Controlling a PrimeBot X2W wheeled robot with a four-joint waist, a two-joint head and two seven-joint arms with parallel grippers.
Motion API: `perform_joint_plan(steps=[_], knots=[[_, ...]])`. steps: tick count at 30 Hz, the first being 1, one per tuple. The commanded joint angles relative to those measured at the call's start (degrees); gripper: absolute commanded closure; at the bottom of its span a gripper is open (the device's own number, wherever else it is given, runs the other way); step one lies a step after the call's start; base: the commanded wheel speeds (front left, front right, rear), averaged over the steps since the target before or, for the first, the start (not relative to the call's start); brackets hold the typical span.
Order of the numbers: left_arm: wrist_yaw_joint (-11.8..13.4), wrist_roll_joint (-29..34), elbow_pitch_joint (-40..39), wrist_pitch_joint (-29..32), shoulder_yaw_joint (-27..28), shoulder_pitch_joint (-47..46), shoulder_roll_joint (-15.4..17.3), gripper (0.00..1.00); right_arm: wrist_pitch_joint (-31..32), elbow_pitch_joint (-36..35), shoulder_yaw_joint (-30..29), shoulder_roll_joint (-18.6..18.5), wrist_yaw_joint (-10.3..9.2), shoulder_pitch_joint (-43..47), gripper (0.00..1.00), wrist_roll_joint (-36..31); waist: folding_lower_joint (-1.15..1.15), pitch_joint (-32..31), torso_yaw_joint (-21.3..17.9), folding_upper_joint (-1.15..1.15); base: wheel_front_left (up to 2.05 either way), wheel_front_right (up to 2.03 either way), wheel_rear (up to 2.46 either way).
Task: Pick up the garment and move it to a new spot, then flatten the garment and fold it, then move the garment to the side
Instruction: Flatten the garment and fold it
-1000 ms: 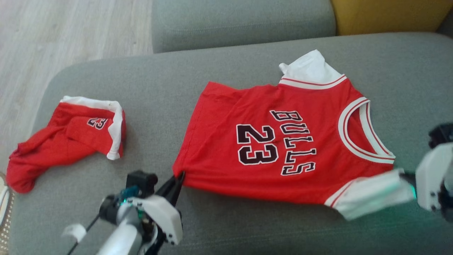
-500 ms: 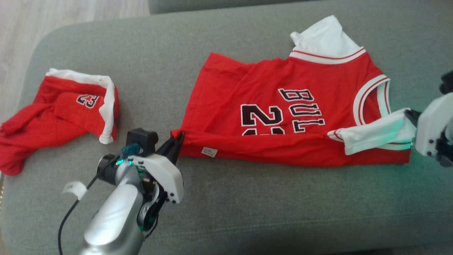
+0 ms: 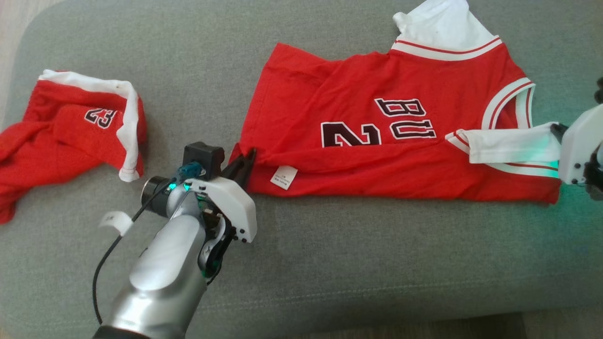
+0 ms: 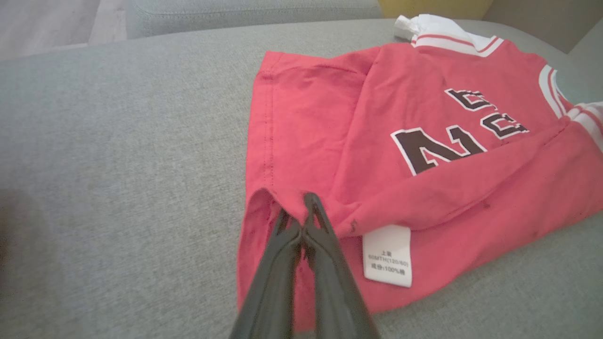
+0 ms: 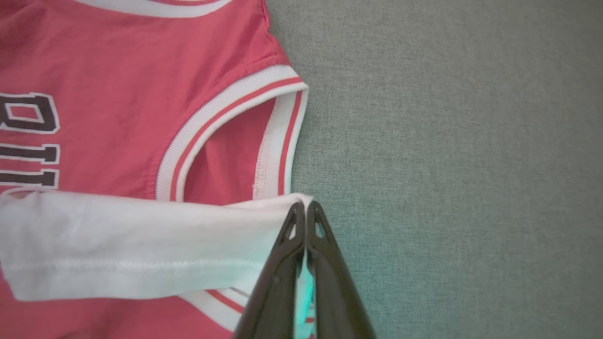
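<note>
Left gripper (image 3: 246, 161) clamped shut on the jersey (image 3: 358, 103) hem corner, lower edge doubled up over the front, care label (image 3: 284, 177) just right of its tips. Right gripper (image 5: 306, 207) pinched tight on the white sleeve (image 5: 118, 235), drawn across the neckline ahead of it. Jersey lies on the grey couch seat (image 3: 330, 273), stretched between both grippers. Looks like mid first fold: placing and flattening probably done, more folding and moving aside left. Red shorts (image 3: 70, 127) well off to the left gripper's left.

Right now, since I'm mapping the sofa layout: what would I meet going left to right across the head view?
red shorts → left gripper → red jersey → right gripper
</note>
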Motion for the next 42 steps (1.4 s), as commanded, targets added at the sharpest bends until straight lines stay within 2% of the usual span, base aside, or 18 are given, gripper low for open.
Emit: perform_joint_plan(steps=[1,2,3,4,8,13,15,17,22,27,31,34,37,42], knots=[[-0.17,0.32,-0.65,-1.03,1.29,-2.76,0.53,1.00,-0.80,-0.98,0.81,-0.38,-0.02,-2.02,1.00,-0.01,0.00,0.12,-0.13,0.00,0.00,0.00,0.00],[-0.12,0.28,0.03,-1.34,1.22,-3.08,0.38,0.91,-0.97,-0.53,1.03,-0.04,-0.02,-2.39,1.00,0.27,0.00,0.21,-0.20,0.00,0.00,0.00,0.00],[0.29,0.23,0.68,-1.81,1.36,-3.39,0.24,0.21,-1.60,-0.34,1.23,0.22,-0.02,-2.80,0.56,0.44,0.00,0.31,-0.28,0.00,0.00,0.00,0.00],[0.83,0.21,1.29,-2.47,1.57,-3.74,0.11,0.00,-2.34,-0.06,1.21,0.49,-0.02,-3.21,0.00,0.70,0.00,0.38,-0.33,0.00,0.00,0.00,0.00],[3.34,-0.80,3.31,-6.28,3.23,-4.45,-0.52,0.00,-5.90,0.42,2.36,0.80,-0.02,-3.92,0.00,1.33,0.00,-0.18,-0.32,0.00,0.00,0.00,0.00],[6.24,-4.05,2.98,-9.91,6.63,-3.14,-1.27,0.00,-14.75,1.01,0.58,1.18,-0.02,-3.70,0.00,0.50,0.00,-2.36,-0.49,0.00,0.00,0.00,0.00],[6.74,-4.71,2.42,-10.33,7.38,-2.51,-1.37,0.00,-16.85,1.01,0.07,1.34,-0.02,-3.43,0.00,-0.30,0.00,-2.89,-0.60,0.00,0.00,0.00,0.00],[7.42,-6.01,0.86,-10.84,8.82,-0.73,-1.53,0.00,-21.66,0.70,-0.40,1.43,-0.02,-2.39,0.00,-3.65,0.00,-4.13,-0.92,0.00,0.00,0.00,0.00],[9.39,-7.51,-6.37,-11.13,13.12,6.12,-1.76,0.00,-31.32,-1.50,-5.79,5.45,-0.02,2.77,0.00,-6.67,0.00,-7.51,-1.91,0.00,0.00,0.00,0.00],[10.67,-7.01,-13.87,-11.15,16.61,14.38,-1.87,0.00,-37.96,-7.50,-13.80,10.84,-0.02,11.27,0.00,-11.74,0.00,-10.04,-3.34,0.00,0.00,0.00,0.00],[11.28,-7.19,-17.15,-11.16,17.31,20.18,-1.89,0.00,-40.05,-14.90,-18.20,17.46,-0.02,20.73,0.00,-18.13,0.00,-11.48,-5.16,0.00,0.00,0.00,0.00],[11.44,-6.81,-17.49,-11.16,17.44,22.62,-1.89,0.00,-40.66,-20.96,-20.81,22.06,-0.02,26.41,0.00,-20.24,0.00,-12.13,-6.70,0.00,0.00,0.00,0.00],[10.36,-7.35,-17.57,-11.16,17.22,23.29,-1.90,0.00,-40.03,-25.66,-20.64,24.04,-0.02,29.71,0.00,-20.67,0.00,-12.18,-8.53,0.00,0.00,0.00,0.00],[11.03,-7.29,-14.82,-11.16,18.18,22.14,-1.90,0.00,-37.98,-30.28,-19.45,25.03,-0.02,31.69,0.00,-20.75,0.00,-11.39,-11.10,0.00,0.00,0.00,0.00]])
